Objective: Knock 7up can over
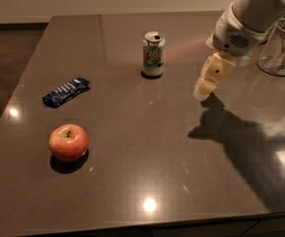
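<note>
The 7up can (153, 54) stands upright on the dark table (132, 147), towards the far middle. It has a white and green label and a silver top. My gripper (204, 89) hangs from the white arm at the right, its cream fingers pointing down well above the table. It is to the right of the can and a little nearer the front, with a clear gap between them. Nothing is held in it.
A red apple (68, 142) sits at the front left. A blue snack bar (66, 91) lies behind it at the left. A clear glass container (282, 46) stands at the far right behind the arm.
</note>
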